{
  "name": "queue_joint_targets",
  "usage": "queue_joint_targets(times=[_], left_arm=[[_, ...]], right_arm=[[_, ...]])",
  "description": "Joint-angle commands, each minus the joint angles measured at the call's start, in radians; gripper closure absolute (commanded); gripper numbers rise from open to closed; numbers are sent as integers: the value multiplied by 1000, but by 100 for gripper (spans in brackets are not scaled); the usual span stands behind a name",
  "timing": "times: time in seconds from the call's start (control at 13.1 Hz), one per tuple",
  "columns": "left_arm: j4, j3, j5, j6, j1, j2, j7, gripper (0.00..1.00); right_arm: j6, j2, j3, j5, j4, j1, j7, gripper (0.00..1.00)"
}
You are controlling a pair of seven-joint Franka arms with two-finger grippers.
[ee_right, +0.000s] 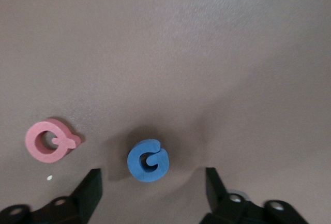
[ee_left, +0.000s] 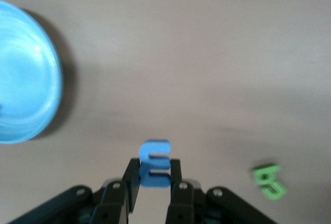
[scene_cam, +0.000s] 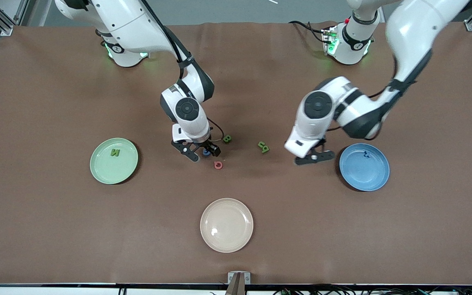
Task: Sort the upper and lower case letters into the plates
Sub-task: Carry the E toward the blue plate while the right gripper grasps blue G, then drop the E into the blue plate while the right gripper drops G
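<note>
Blue chunky letter E (ee_left: 154,164) is pinched in the left gripper (scene_cam: 315,157), at nine o'clock of the matte blue plate (scene_cam: 377,180). Rounded blue G (ee_right: 147,160) lies on the desk (scene_cam: 55,229) between the spread fingers of the right gripper (scene_cam: 201,153). Green N (scene_cam: 115,153) is kept in the mint plate (scene_cam: 105,172).

A green N (scene_cam: 114,153) lies in the mint plate (scene_cam: 100,170) toward the right arm's end; the blue plate (scene_cam: 367,176) holds a dark letter (scene_cam: 366,154). Mid-worktop lie a blue G (ee_right: 148,160), pink Q (ee_right: 49,140), and green letters (scene_cam: 263,146). A blue E (ee_left: 154,164) is held aloft.
</note>
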State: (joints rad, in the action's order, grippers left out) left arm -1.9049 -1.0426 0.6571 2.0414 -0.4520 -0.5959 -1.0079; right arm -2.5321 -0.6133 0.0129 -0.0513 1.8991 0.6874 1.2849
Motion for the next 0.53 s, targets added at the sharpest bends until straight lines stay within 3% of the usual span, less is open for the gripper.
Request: queue_joint_targets(times=[0.0, 0.23, 0.46], left_arm=[[-172, -124, 117, 66, -204, 36, 20, 98], [-287, -139, 247, 182, -319, 27, 23, 97], [-350, -137, 416, 240, -436, 4, 43, 98]], right_arm=[[-16, -9, 13, 25, 3, 9, 19, 33], [-17, -13, 13, 56, 3, 0, 19, 47], [-17, -13, 13, 59, 1, -6, 19, 68]])
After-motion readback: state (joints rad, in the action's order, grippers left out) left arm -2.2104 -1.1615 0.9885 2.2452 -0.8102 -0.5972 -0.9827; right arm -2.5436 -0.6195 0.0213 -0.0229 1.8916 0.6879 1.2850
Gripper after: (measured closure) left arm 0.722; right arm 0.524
